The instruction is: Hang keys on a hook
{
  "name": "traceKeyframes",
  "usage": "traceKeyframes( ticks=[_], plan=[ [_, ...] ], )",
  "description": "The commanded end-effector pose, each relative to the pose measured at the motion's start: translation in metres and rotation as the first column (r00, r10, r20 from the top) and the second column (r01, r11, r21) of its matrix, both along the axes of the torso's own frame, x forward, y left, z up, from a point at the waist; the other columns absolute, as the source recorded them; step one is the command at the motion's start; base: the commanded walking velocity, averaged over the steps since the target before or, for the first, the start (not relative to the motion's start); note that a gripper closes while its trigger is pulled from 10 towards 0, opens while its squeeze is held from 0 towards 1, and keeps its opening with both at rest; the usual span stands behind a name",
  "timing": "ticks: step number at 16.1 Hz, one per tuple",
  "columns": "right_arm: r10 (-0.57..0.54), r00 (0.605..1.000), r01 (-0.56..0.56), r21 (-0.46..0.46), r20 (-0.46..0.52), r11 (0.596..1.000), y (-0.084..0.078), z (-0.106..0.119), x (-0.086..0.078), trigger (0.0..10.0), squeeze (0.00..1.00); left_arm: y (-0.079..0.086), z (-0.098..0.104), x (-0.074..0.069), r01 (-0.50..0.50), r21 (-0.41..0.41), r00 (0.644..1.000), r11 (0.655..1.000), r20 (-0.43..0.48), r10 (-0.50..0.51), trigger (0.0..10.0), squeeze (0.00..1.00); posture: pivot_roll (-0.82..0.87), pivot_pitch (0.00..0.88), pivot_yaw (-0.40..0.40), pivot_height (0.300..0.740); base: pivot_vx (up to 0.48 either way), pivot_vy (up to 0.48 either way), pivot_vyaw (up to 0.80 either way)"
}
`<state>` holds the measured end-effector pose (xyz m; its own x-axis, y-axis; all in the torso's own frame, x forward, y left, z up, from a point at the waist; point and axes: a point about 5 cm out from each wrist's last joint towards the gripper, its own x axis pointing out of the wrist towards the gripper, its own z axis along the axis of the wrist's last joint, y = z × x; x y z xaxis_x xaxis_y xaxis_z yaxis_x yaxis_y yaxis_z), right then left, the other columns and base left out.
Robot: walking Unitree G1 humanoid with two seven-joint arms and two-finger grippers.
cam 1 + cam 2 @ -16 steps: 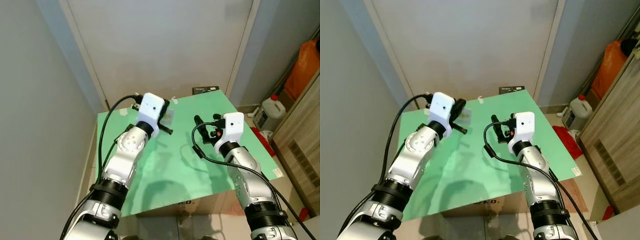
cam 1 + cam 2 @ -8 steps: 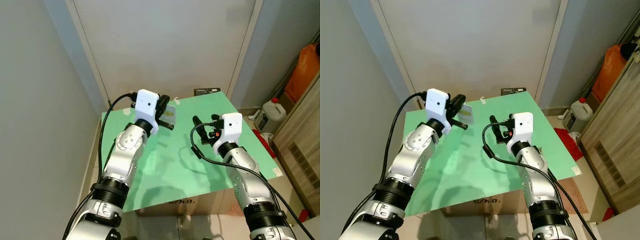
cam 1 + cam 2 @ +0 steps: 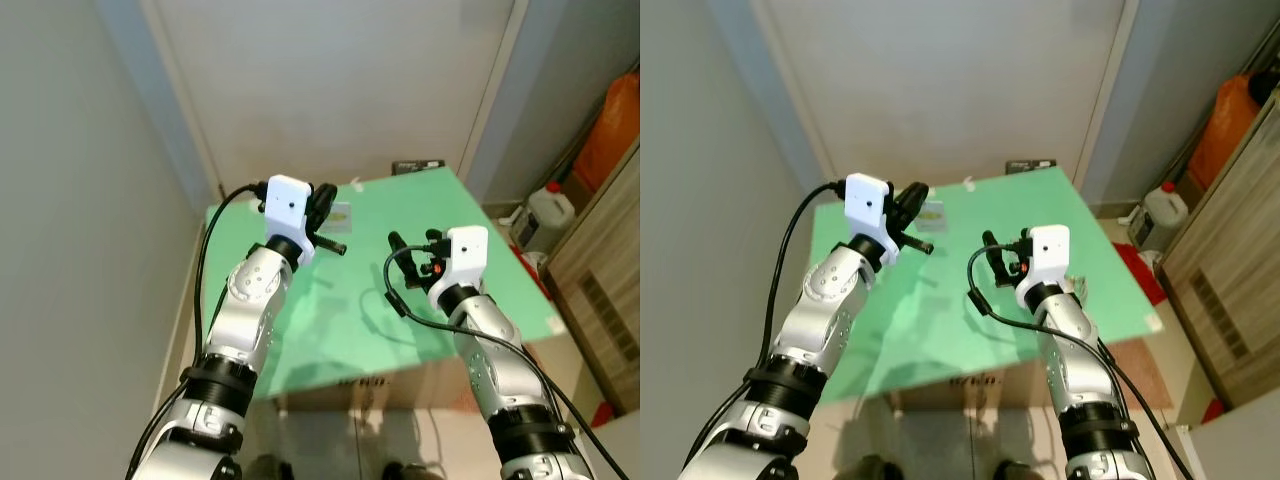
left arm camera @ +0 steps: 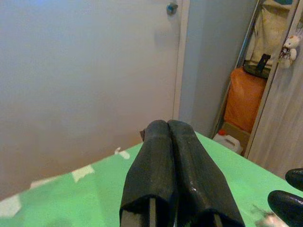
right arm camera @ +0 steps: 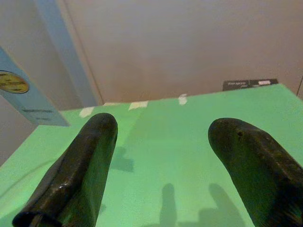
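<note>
Left eye view: my left gripper (image 3: pixel 322 205), fingers pinched together, holds a pale tag (image 3: pixel 340 213) just ahead; keys themselves unclear. Right gripper (image 3: pixel 397 248) spread wide, empty. Hook not located.

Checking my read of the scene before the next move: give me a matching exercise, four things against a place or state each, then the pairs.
Things:
1. left gripper
2. right gripper
3. white jug
4. orange bag

Places or states:
A. on the floor beside the green table, red cap on top
B. fingers pressed together, raised over the table, a light tag held by it
C. at the far right, by the wooden cabinet
D. fingers spread apart above the table

Pairs: 1-B, 2-D, 3-A, 4-C
</note>
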<state>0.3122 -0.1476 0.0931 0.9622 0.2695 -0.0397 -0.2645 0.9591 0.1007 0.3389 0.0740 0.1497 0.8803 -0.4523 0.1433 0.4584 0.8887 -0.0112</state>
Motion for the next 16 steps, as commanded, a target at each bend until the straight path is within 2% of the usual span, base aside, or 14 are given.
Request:
traceKeyframes(
  ticks=[1,5,8,16],
  plan=[
    [0.001,1.000,-0.001,0.012,-0.020,1.000,0.0017,-0.0035,-0.0019,10.0,0.00,0.0034,0.0019,-0.0002,-0.005,-0.007,1.000,1.000,0.016,0.005,0.0,0.00,-0.07,0.000,0.063,0.740,-0.454,0.000,0.00],
    [0.002,1.000,-0.001,0.010,-0.022,1.000,0.0017,-0.0049,-0.0029,10.0,0.00,0.0037,0.0024,0.0006,-0.003,-0.011,1.000,1.000,0.019,0.003,0.0,0.00,-0.07,0.000,0.064,0.740,-0.362,0.000,0.00],
    [0.007,1.000,-0.007,0.003,-0.014,1.000,0.0022,-0.0046,-0.0034,10.0,0.00,0.0050,0.0030,0.0017,-0.003,-0.006,1.000,1.000,0.024,0.003,0.0,0.00,-0.07,0.000,0.065,0.740,0.000,0.000,0.00],
    [0.006,0.999,-0.006,0.003,-0.044,1.000,0.0007,-0.0099,-0.0045,10.0,0.00,0.0019,-0.0021,0.0008,0.022,0.031,1.000,0.999,0.015,-0.022,0.0,0.00,-0.08,0.000,0.072,0.740,0.000,0.000,-0.77]
  ],
)
